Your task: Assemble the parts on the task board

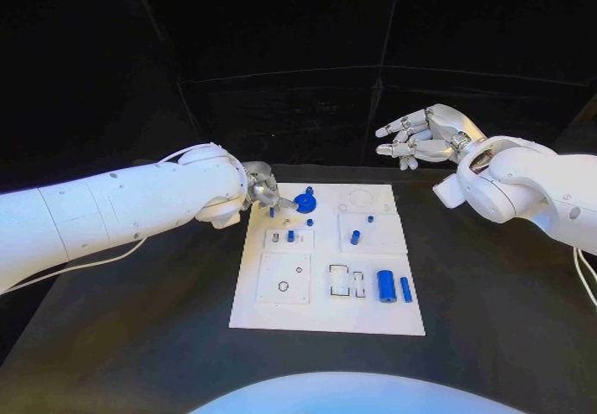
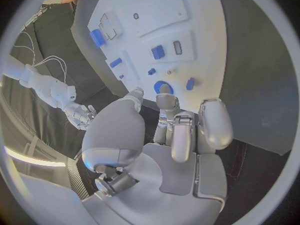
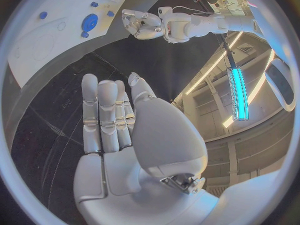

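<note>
The white task board (image 1: pixel 326 310) lies in the middle of the black table. A round blue disc (image 1: pixel 306 203) sits near its far left corner, with a small blue peg (image 1: pixel 272 210) beside it. My left hand (image 1: pixel 261 191) hovers at that corner, holding nothing, its fingertips (image 2: pixel 165 96) reaching the blue disc (image 2: pixel 162 86). More blue pegs (image 1: pixel 355 236) stand mid-board. Two blue cylinders (image 1: pixel 386 285) lie near the right edge. My right hand (image 1: pixel 423 138) is raised beyond the board's far right corner, fingers apart and empty, and the same hand (image 3: pixel 115 130) is only partly open with nothing in it.
Black table (image 1: pixel 498 293) surrounds the board on every side. The board (image 2: pixel 187 15) has recessed slots and holes on its near half. The left hand (image 3: pixel 145 25) and the blue disc (image 3: pixel 89 21) are also seen from the right wrist.
</note>
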`<state>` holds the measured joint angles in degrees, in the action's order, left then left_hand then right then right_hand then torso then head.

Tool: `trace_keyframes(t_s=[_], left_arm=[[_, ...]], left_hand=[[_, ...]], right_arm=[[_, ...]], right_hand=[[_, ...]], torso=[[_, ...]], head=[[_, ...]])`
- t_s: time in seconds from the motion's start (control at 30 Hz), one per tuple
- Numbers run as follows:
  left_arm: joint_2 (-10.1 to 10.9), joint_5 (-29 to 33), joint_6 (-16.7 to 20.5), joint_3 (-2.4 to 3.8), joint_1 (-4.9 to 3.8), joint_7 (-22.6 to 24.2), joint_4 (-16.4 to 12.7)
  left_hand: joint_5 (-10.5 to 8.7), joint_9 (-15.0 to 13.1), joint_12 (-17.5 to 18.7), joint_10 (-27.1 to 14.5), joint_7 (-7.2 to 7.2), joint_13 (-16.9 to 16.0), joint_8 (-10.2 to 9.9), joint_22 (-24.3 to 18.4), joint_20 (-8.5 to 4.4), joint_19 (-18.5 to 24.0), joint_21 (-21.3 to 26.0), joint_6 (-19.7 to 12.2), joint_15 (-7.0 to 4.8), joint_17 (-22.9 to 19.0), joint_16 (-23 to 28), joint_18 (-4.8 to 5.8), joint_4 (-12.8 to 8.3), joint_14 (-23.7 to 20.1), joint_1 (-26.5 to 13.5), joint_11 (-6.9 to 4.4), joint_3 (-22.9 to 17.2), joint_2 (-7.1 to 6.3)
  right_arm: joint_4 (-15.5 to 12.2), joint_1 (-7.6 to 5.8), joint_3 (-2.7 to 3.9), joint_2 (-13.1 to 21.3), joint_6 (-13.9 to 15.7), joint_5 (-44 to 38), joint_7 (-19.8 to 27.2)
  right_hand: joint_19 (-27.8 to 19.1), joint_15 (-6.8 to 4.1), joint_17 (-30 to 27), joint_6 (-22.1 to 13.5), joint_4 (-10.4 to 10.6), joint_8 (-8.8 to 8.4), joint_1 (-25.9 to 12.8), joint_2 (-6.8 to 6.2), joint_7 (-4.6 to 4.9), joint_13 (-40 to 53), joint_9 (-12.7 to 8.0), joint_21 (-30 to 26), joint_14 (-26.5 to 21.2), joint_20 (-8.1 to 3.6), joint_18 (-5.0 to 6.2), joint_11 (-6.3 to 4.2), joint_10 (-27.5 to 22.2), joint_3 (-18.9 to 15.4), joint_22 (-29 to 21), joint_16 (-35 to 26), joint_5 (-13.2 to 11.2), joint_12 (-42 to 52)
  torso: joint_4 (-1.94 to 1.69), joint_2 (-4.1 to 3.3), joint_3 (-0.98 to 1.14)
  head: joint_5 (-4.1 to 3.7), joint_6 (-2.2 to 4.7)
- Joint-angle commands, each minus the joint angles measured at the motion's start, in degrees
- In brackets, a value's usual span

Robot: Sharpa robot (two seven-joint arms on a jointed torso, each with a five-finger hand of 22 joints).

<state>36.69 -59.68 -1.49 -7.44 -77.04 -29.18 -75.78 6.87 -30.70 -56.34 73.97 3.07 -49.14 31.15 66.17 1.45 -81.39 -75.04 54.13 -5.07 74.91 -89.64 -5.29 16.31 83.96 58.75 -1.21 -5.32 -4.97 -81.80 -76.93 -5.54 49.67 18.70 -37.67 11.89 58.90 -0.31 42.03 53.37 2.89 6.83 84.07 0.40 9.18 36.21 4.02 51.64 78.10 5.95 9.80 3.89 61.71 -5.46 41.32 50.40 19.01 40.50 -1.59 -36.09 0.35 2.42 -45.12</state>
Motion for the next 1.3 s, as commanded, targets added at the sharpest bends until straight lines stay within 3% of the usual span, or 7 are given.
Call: trace_keyframes(t_s=[0.03, 0.17, 0.3, 0.6, 0.9, 1.3], left_arm=[[-0.5, 1.1, -7.1, 0.13, -1.22, -0.3, 2.2], [-2.6, 2.3, -9.9, 0.20, -2.30, 0.1, 7.1], [-5.6, 3.0, -12.5, 0.10, -2.71, 0.9, 13.0], [-10.6, 2.8, -16.8, -0.11, -1.61, 1.1, 21.9], [-12.9, 2.2, -18.0, -0.20, -0.44, 1.2, 26.1], [-14.2, 2.1, -19.4, -0.21, 0.18, 1.1, 27.7]], left_hand=[[-0.25, 0.3, 0.8, -0.8, 0.04, 0.9, -0.6, -0.6, 0.10, 0.7, 0.5, -0.5, 0.43, 14.3, 0.0, 0.32, 0.0, 5.8, 1.0, 0.14, 0.8, 0.04], [-0.19, 2.1, 6.1, -4.5, 1.15, 6.7, -3.2, -2.9, 0.77, 1.8, 2.2, -2.3, 1.20, 13.1, 0.6, -0.07, -0.1, 5.5, 3.4, 1.11, 2.3, 0.77], [-0.06, 3.5, 7.6, -5.7, 1.67, 8.6, -4.6, -3.4, 1.26, 2.0, 2.7, -2.4, 1.66, 13.0, 0.7, -0.20, -0.3, 5.5, 5.5, 1.58, 3.1, 1.69], [-0.08, 4.8, 6.8, -5.0, 1.71, 8.2, -5.4, -2.0, 1.48, 1.3, 1.7, -1.5, 1.76, 13.9, 0.2, 0.04, 0.1, 5.8, 6.5, 1.63, 4.4, 2.93], [-0.20, 5.5, 6.1, -4.3, 1.42, 8.0, -5.6, -0.8, 1.37, 0.7, 1.0, -0.2, 1.59, 14.6, -0.1, 0.23, 0.3, 5.9, 5.4, 1.39, 6.7, 3.52], [-0.47, 5.7, 5.6, -3.9, 1.16, 7.8, -5.4, -0.2, 1.25, 0.5, 0.5, 0.7, 1.45, 14.9, -0.3, 0.34, 0.0, 6.0, 5.9, 1.19, 7.8, 3.83]], right_arm=[[0.2, -0.13, 0.03, -0.2, -0.2, 0.1, 0.7], [0.5, -0.13, 0.03, -0.5, -0.3, 0.1, 0.6], [0.6, -0.13, 0.03, -0.8, -0.3, 0.1, 0.6], [0.8, -0.13, 0.03, -1.2, -0.4, 0.1, 0.6], [0.9, -0.13, 0.03, -1.5, -0.4, 0.1, 0.6], [1.0, -0.13, 0.03, -1.7, -0.5, 0.1, 0.7]], right_hand=[[0.3, -0.04, 0.0, -0.4, 0.1, 0.22, -0.6, -0.17, -0.08, -0.1, -0.1, -0.2, 0.4, 0.02, 0.36, 0.04, -0.3, -0.1, -0.1, -0.4, 0.1, 0.0], [0.3, -0.04, 0.0, -0.4, 0.1, 0.22, -0.6, -0.16, -0.09, -0.1, -0.1, -0.2, 0.4, 0.02, 0.36, 0.03, -0.3, -0.1, -0.1, -0.4, 0.1, 0.0], [0.3, -0.04, 0.1, -0.4, 0.2, 0.23, -0.6, -0.16, -0.09, -0.1, -0.1, -0.2, 0.4, 0.02, 0.36, 0.03, -0.3, -0.1, -0.1, -0.4, 0.1, 0.0], [0.4, -0.06, 0.1, -0.4, 0.1, 0.24, -0.5, -0.09, -0.11, -0.1, -0.1, -0.2, 0.5, 0.02, 0.34, -0.01, -0.3, -0.1, 0.0, -0.4, 0.2, 0.0], [0.4, -0.07, 0.1, -0.4, 0.1, 0.24, -0.5, -0.07, -0.12, -0.2, -0.1, -0.2, 0.5, 0.02, 0.36, -0.02, -0.3, -0.1, -0.1, -0.4, 0.4, 0.0], [0.4, -0.07, 0.1, -0.4, 0.1, 0.24, -0.5, -0.07, -0.12, -0.2, -0.1, -0.2, 0.5, 0.02, 0.36, -0.02, -0.3, -0.1, -0.1, -0.4, 0.4, 0.0]], torso=[[-0.04, -0.02, 0.01], [0.01, -0.12, 0.00], [0.22, -0.22, -0.02], [0.48, -0.68, -0.29], [0.45, -0.59, -0.25], [0.40, -0.51, -0.22]], head=[[0.17, 0.15], [0.34, 0.34], [0.62, 0.35], [0.84, 0.50], [0.93, 0.16], [0.88, 0.00]])
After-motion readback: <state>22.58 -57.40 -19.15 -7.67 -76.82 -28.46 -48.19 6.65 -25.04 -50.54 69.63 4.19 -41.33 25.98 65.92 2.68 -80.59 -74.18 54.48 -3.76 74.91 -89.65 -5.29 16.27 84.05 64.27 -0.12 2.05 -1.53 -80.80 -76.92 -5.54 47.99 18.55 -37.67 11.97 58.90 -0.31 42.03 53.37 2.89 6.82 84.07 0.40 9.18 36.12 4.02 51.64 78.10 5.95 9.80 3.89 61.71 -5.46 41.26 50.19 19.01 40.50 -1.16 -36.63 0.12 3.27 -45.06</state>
